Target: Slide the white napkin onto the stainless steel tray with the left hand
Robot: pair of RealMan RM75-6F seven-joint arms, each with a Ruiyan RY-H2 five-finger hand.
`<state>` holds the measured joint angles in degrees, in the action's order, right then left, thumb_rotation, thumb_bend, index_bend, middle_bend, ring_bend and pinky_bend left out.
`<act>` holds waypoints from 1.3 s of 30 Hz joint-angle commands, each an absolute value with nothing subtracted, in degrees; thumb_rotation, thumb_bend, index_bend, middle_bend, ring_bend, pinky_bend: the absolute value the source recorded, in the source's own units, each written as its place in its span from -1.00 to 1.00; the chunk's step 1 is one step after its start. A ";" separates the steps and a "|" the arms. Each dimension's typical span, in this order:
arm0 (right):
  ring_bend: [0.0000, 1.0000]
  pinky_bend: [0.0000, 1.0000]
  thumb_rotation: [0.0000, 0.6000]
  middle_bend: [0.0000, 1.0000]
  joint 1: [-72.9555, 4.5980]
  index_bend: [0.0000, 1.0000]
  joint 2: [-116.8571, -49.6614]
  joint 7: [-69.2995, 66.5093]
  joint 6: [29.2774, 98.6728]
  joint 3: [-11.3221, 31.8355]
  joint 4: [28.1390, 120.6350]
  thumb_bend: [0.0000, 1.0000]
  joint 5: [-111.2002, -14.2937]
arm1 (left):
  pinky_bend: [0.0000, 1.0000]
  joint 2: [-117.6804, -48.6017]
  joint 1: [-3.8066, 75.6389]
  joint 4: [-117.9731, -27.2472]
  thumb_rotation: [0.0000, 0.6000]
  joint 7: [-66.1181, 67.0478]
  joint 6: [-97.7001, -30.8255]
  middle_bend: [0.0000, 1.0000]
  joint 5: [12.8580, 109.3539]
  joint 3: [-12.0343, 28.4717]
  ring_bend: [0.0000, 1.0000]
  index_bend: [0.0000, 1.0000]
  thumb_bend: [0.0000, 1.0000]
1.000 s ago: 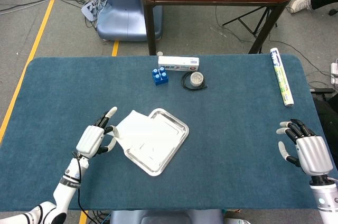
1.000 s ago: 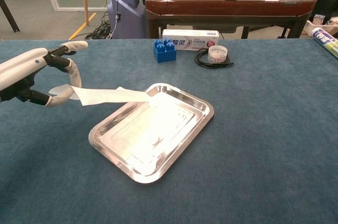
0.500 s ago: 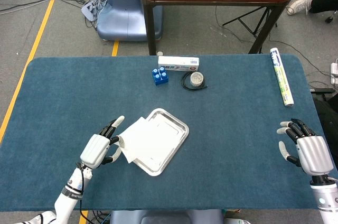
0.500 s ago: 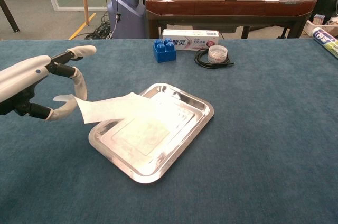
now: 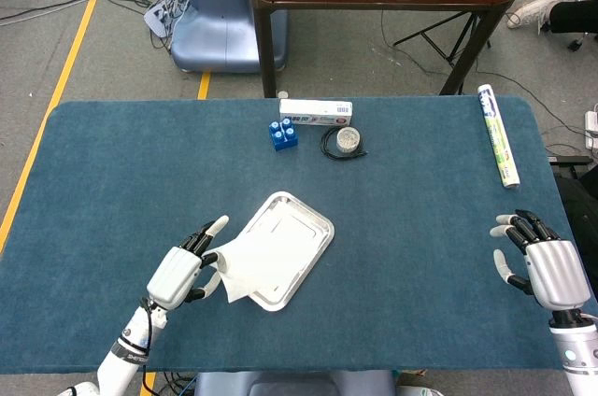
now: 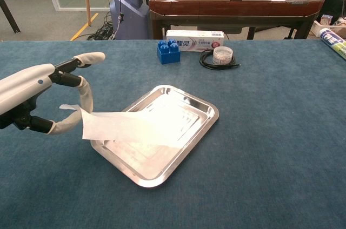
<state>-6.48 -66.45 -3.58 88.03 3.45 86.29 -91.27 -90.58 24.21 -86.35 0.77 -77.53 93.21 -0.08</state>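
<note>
i've got the napkin pinched at its near-left corner in the left hand, thumb and one finger closed on the paper, the other fingers spread and pointing up and to the right. from that pinch the sheet runs away to the hand's right and slightly forward, out over the tray. that's the relation my next move turns on: the tray lies straight along the line of the sheet, to the right of the hand, so any further push goes rightward.

most of the napkin is already over the tray's left half, draped across the near-left rim. the held corner and a strip beside it hang outside the rim, lifted off the table. in the chest view the sheet's long axis reads roughly left to right, from my fingers toward the tray's middle; the tray's own long axis runs diagonally, from near-left to far-right, so the napkin crosses it at a shallow angle rather than lining up with it.

the left hand sits just beside the tray's near-left corner. the right hand is well apart, far off to the right, holding nothing with its fingers loosely apart, so it's no part of this.

my judgement: nearly done. a little more travel right, then let go, so the trailing corner drops inside the rim.
</note>
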 commanded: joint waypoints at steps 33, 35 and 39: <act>-0.63 -0.18 1.00 -0.38 -6.56 -0.19 -66.06 -4.17 87.68 3.69 86.29 -0.10 -90.73 | -0.61 -91.76 25.81 -89.15 1.00 10.49 -67.84 -0.99 86.91 0.50 -1.00 -0.18 -0.24; -0.63 -0.18 1.00 -0.38 -6.57 -0.19 -66.08 -4.13 87.68 3.68 86.23 -0.10 -90.76 | -0.61 -91.83 25.86 -89.36 1.00 11.11 -67.55 -0.99 86.26 0.77 -1.00 -0.33 -0.35; -0.63 -0.18 1.00 -0.38 -6.63 -0.19 -66.05 -4.04 87.55 3.63 86.26 -0.10 -90.82 | -0.61 -92.07 26.08 -89.78 1.00 12.42 -67.06 -0.99 85.28 1.23 -1.00 -0.52 -0.52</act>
<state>-6.62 -66.05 -4.04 87.55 3.63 86.26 -90.82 -92.00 26.01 -89.68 12.22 -67.19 85.44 1.13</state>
